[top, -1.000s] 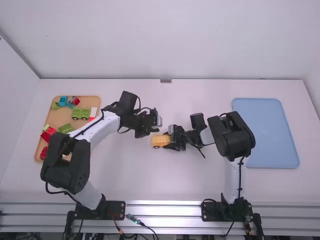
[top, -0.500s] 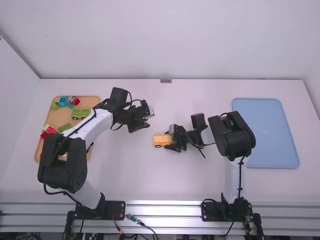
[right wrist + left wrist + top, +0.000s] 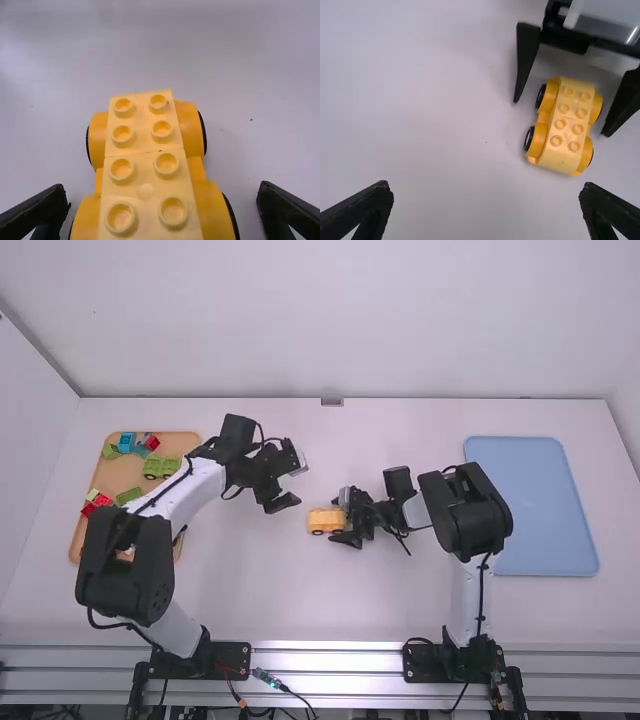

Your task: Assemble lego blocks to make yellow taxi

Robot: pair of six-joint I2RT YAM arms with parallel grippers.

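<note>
A yellow toy car base with four wheels [image 3: 326, 521], topped by two pale yellow blocks [image 3: 142, 175] end to end, sits upright near the middle of the white surface [image 3: 400, 600], well apart from its near and far edges. The right hand [image 3: 338, 518], black and two-fingered, is open around it, one finger to each side; the left wrist view shows gaps between those fingers and the car (nothing is gripped, as far as I can see). The black two-fingered left hand [image 3: 298, 486] is also open, its fingers wide apart, near the car on the side toward the surface's far left corner. Along the surface's left edge lies a tan tray [image 3: 123, 476], partly behind the left arm, holding a green wheeled piece [image 3: 161, 467], a blue block [image 3: 127, 442] by the far edge and red blocks [image 3: 94, 507] by the left edge. A flat light blue tray [image 3: 545, 505] with rounded corners lies near the surface's right edge.
</note>
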